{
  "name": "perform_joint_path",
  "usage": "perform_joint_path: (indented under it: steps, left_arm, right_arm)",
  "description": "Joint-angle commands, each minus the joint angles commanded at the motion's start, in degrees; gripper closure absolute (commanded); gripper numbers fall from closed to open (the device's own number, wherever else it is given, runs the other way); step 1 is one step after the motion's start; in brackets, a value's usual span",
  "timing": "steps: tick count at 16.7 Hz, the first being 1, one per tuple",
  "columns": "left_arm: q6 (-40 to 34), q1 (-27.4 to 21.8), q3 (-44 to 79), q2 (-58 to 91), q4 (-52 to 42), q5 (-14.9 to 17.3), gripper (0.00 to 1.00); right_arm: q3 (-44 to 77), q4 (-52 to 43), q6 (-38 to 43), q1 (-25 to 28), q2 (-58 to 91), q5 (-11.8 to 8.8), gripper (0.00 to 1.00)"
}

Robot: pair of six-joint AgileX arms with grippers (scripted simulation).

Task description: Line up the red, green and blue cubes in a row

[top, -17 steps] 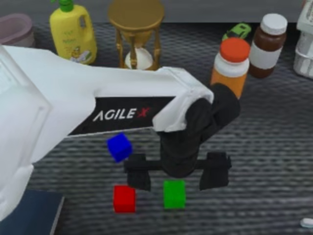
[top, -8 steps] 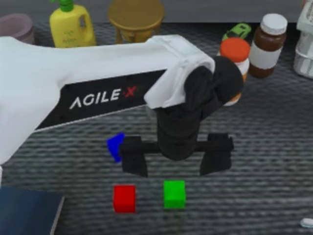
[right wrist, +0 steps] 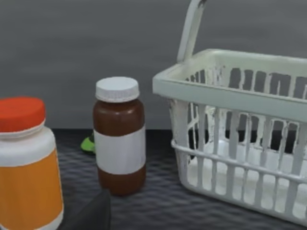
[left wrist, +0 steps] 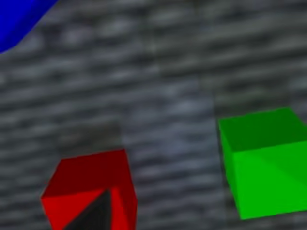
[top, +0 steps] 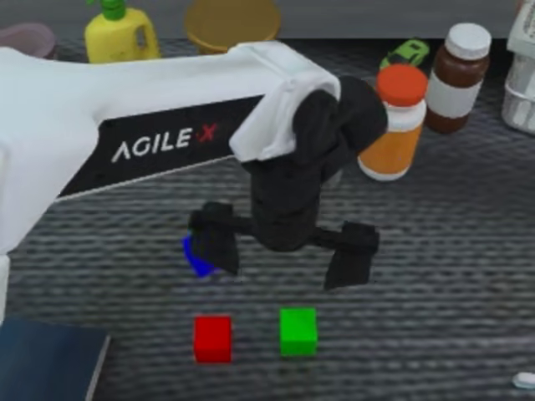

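Glossy red cube [top: 212,337] and green cube [top: 298,331] on ribbed grey mat [top: 435,276].

White arm [top: 100,117], black wrist, AgileX lettering

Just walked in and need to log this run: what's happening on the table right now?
The left arm reaches over the middle of the table, its end effector open and holding nothing. One finger partly covers the blue cube, which lies behind the other two. The red cube and green cube already sit side by side near the front edge, a gap between them. The blue one is not yet in the row. The right arm is parked off toward the table's right.
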Motion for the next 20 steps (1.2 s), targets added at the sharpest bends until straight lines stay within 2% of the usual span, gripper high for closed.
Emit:
perform_joint_path:
  steps: [8,11,15,20]
  left_arm:
    - [42.38,10.91,-0.04,2.22,0.19,0.64,0.0]
    - [54.99,14.65,-0.11,2.27,0.76,0.71,0.0]
    - [63.24,17.71,-0.1,1.67,1.68,0.68,0.0]
    - [63.73,17.64,-0.12,1.72,1.7,0.65,0.0]
  right_arm:
    - [0.0,0.0,0.0,0.0,0.0,0.0,0.0]
    - [0.0,0.0,0.0,0.0,0.0,0.0,0.0]
    - [0.0,0.0,0.0,0.0,0.0,0.0,0.0]
    - [0.0,0.0,0.0,0.0,0.0,0.0,0.0]
